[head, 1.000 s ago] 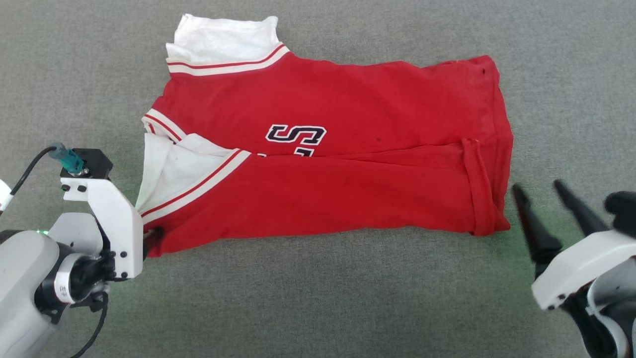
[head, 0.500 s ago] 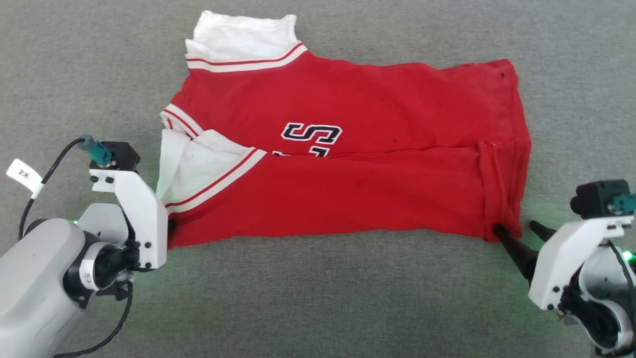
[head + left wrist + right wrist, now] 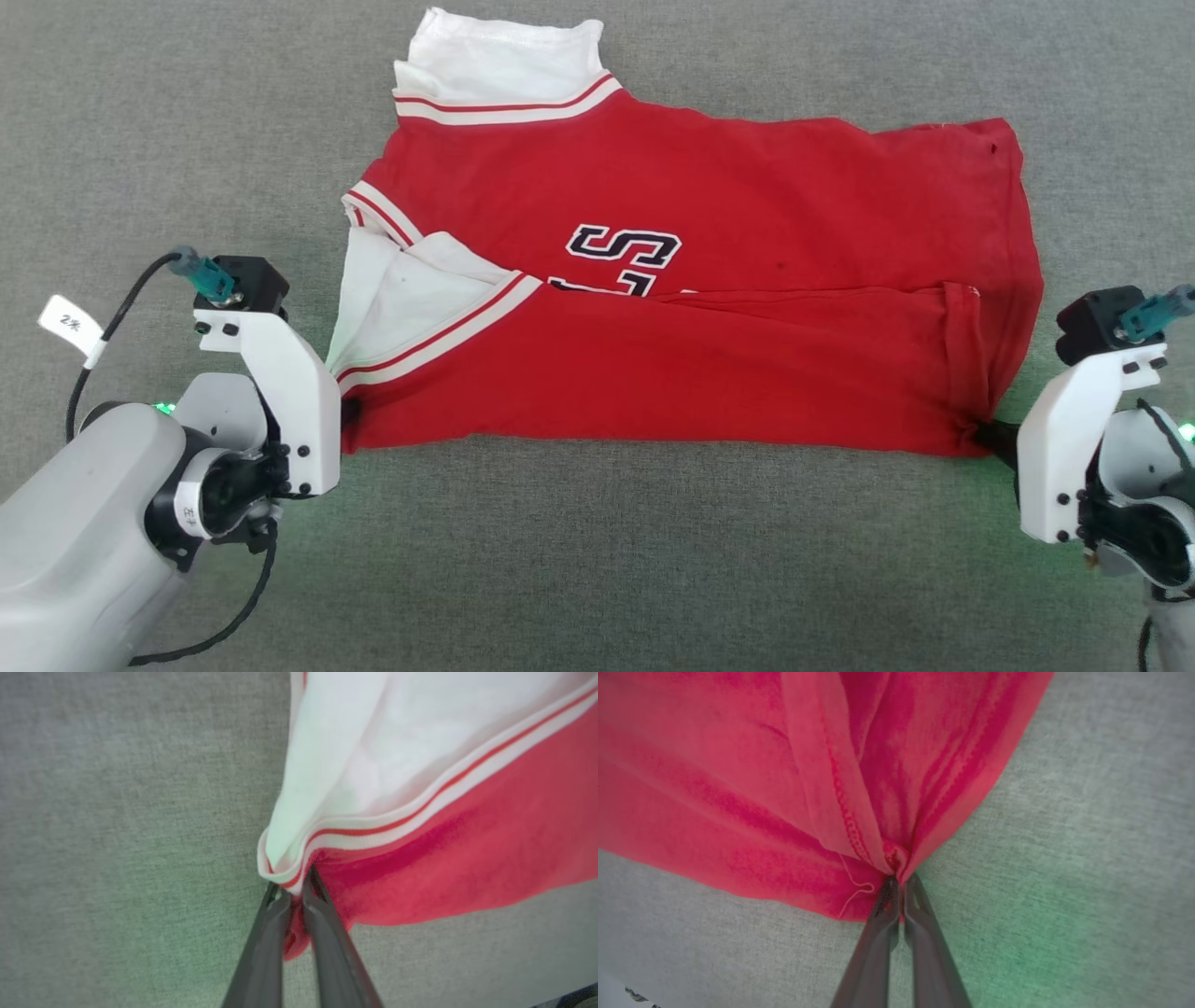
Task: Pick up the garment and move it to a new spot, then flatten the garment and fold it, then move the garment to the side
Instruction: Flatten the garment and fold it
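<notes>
The red garment (image 3: 700,308) lies spread on the grey surface with its near half folded over the far half, so only part of the black lettering (image 3: 621,252) shows. One white sleeve (image 3: 499,61) sticks out at the far left, the other (image 3: 401,299) at the near left. My left gripper (image 3: 347,411) is shut on the near-left corner (image 3: 292,891), where the striped trim meets the red cloth. At the near-right hem corner (image 3: 896,872) my right gripper (image 3: 990,434) is shut on the bunched red fabric.
Grey fabric-covered surface (image 3: 607,560) lies all around the garment. A cable with a white tag (image 3: 70,322) hangs off my left wrist.
My right gripper went from open and clear of the hem to shut on the near-right corner. The picture shifted right as the camera moved; the left gripper went from open to shut on its corner.
</notes>
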Controlling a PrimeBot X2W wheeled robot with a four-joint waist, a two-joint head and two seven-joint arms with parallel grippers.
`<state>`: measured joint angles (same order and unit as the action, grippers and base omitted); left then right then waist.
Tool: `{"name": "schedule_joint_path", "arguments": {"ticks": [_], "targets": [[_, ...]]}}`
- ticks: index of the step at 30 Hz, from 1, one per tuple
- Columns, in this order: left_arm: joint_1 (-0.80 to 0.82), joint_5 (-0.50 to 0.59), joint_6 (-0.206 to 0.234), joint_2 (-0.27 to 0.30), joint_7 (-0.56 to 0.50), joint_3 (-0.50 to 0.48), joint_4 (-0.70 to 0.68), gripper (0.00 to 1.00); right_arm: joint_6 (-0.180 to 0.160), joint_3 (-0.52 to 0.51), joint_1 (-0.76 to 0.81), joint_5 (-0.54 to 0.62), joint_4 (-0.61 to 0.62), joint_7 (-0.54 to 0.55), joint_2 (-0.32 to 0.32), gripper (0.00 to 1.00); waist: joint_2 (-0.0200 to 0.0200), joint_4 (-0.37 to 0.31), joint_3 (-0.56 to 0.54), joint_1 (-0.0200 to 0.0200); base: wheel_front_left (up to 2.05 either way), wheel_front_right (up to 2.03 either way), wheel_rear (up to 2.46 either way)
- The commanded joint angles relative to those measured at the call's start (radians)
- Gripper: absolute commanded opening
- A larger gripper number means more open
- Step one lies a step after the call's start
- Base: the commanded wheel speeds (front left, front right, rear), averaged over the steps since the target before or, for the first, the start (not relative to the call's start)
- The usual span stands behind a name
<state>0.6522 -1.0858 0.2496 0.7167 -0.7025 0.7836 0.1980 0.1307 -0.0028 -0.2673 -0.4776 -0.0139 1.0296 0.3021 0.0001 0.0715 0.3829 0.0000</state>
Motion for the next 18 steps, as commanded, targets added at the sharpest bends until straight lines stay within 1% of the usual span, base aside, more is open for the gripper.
{"name": "schedule_joint_path", "arguments": {"ticks": [1, 5, 9, 18], "targets": [[-0.031, -0.013, 0.006, -0.008, 0.0, 0.009, 0.006, 0.0, 0.0, 0.023, 0.041, -0.008, -0.043, 0.017, -0.001, 0.0, -0.0001, 0.002, -0.003, 0.0, 0.0, 0.0, 0.0], [-0.045, -0.033, 0.031, 0.025, -0.004, -0.017, -0.03, 0.0, 0.0, 0.004, 0.045, -0.057, 0.022, 0.029, 0.044, 0.0, -0.0001, 0.006, -0.014, 0.0, 0.0, 0.0, 0.0], [-0.066, -0.044, 0.074, 0.065, -0.021, -0.036, -0.108, 0.0, 0.0, -0.025, 0.066, -0.085, 0.1, 0.058, 0.072, 0.0, -0.0001, 0.012, -0.025, 0.0, 0.0, 0.0, 0.0], [-0.166, -0.071, 0.201, 0.171, -0.038, -0.07, -0.314, 0.0, 0.0, -0.115, 0.163, -0.091, 0.275, 0.172, 0.076, 0.0, -0.0001, 0.025, -0.035, 0.0, 0.0, 0.0, 0.0]]}}
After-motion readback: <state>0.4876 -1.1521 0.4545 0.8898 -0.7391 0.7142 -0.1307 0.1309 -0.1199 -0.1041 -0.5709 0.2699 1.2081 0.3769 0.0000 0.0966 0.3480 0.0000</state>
